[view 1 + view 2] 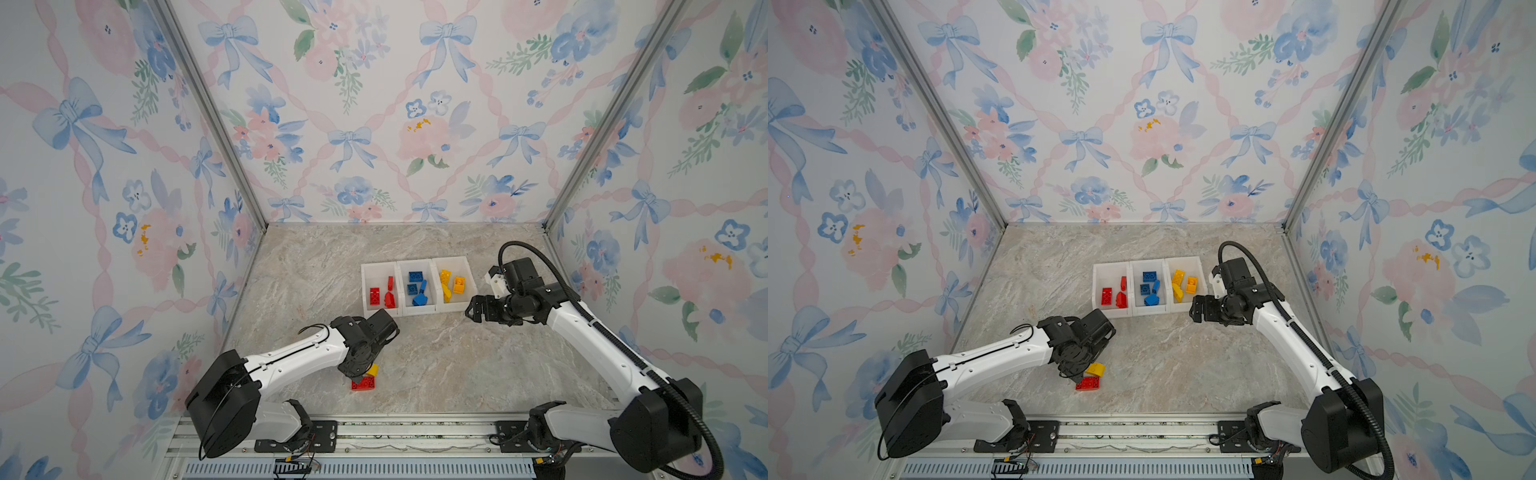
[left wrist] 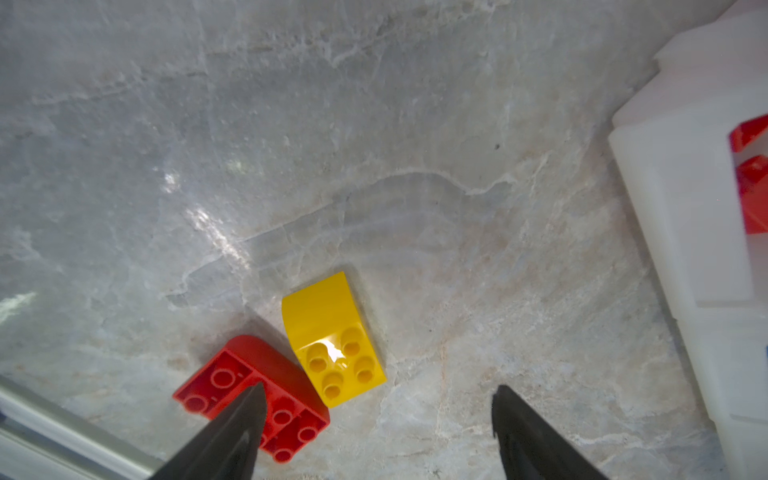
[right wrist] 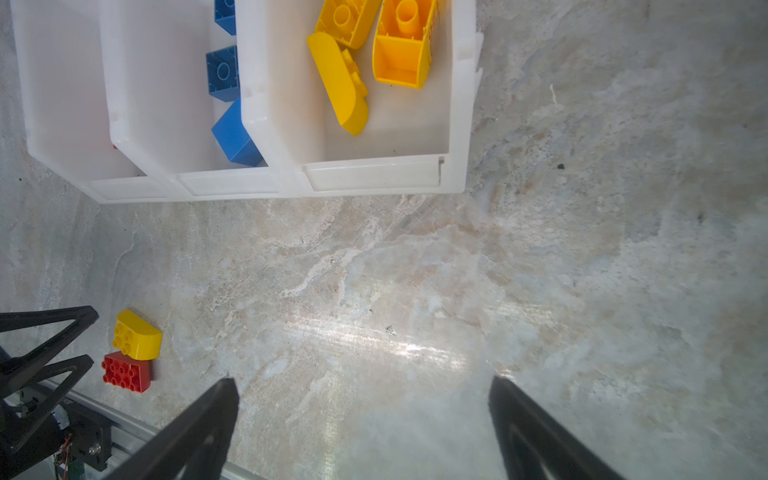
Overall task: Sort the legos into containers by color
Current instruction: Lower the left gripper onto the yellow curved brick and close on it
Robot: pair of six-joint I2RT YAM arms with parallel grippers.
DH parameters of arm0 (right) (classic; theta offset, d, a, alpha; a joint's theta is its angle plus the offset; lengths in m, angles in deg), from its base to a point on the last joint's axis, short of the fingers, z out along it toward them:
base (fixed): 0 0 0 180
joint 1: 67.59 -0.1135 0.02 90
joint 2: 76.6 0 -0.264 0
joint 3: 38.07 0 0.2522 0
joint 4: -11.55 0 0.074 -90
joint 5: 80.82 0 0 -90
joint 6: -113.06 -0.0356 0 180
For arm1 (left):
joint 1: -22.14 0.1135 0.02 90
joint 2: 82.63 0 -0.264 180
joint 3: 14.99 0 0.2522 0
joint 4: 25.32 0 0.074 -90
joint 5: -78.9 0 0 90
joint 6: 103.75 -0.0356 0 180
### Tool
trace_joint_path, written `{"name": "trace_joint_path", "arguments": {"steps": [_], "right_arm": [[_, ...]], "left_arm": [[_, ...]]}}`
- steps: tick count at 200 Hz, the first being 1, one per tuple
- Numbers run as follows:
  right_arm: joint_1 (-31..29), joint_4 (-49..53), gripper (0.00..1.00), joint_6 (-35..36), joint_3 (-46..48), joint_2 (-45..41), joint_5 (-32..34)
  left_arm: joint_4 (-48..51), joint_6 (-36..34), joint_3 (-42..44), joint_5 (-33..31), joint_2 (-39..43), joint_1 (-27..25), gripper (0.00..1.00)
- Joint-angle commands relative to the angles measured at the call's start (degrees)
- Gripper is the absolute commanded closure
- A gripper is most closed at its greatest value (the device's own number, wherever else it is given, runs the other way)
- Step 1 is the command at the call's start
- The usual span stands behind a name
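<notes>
Just ahead of the left gripper (image 2: 378,388), a little toward one finger, lies the yellow brick (image 2: 332,336) on the table (image 2: 457,187). Its studs are turned toward the gripper and its curved face slopes away. Touching it, or nearly so, is the red brick (image 2: 216,380), partly hidden beneath that same finger's tip. The jaws stand wide apart with nothing between them. The bins (image 2: 673,208) sit well beyond, off to the other finger's side, with red pieces showing in the nearest.

These bricks look light, rigid and glossy. I judge they will not deform, but could skid or squirt out of a poor pinch. The rounded face of the yellow one is the worst place to press; its two flat, parallel side walls are where to take hold. The red neighbour is close enough to be nudged as the jaws close.

The left arm reaches low over the table, wrist bent so the fingers point down at the pair. The right gripper (image 3: 362,379), also wide and empty, hangs above bare table just short of the yellow bin (image 3: 374,180), its arm raised at the elbow. The loose pair lies far off to one side of it.
</notes>
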Motion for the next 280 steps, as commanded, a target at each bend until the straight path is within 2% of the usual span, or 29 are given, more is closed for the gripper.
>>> {"name": "trace_joint_path", "arguments": {"steps": [1, 70, 175, 208, 280], "right_arm": [[-0.6, 0.6, 0.03, 0.7, -0.5, 0.4, -0.2], [-0.6, 0.8, 0.03, 0.7, -1.1, 0.8, -0.3], [-0.6, 0.7, 0.03, 0.6, -1.3, 1.4, -0.2], [-0.6, 0.8, 0.03, 0.5, -1.3, 1.3, -0.2], [-0.6, 0.8, 0.03, 0.5, -1.0, 0.9, -0.2]], "left_arm": [[-0.5, 0.8, 1.3, 0.3, -0.7, -0.3, 0.13], [-3.5, 0.8, 2.4, 0.7, -2.7, -0.3, 0.14], [-6.2, -0.3, 4.3, 1.6, -5.5, -0.2, 0.26], [-7.1, -1.1, 4.8, 2.4, -6.8, -0.2, 0.33], [-7.3, -2.3, 4.2, 2.2, -7.3, -0.2, 0.59]]}}
